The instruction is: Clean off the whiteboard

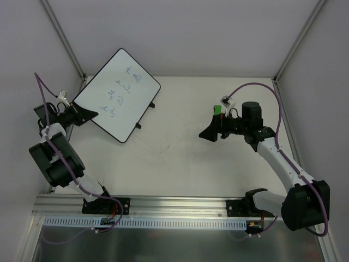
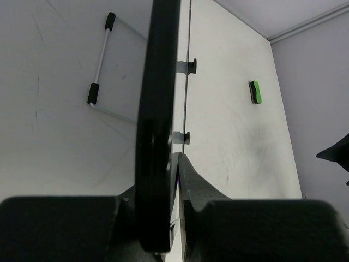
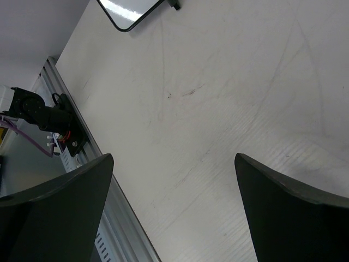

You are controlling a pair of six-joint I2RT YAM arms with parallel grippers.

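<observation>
**Top view:** the whiteboard (image 1: pixel 117 95), bearing blue handwriting, is seen at the far left of the table (image 1: pixel 180 158). Its left edge is clamped by the left gripper (image 1: pixel 86 113). The right gripper (image 1: pixel 209 126) is spread wide near a green eraser (image 1: pixel 217 109).

**Left wrist:** the whiteboard is viewed edge-on, pinched between the fingers (image 2: pixel 218 218).

**Right wrist:** the fingers (image 3: pixel 283 207) are held far apart above the table, gripping nothing.

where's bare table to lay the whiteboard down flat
Widest bare patch: mid table, bordered by the whiteboard, the open right fingers and the front rail. The far strip between board and green eraser is bare too. Crowded: far left, where the left fingers clamp the board.
</observation>
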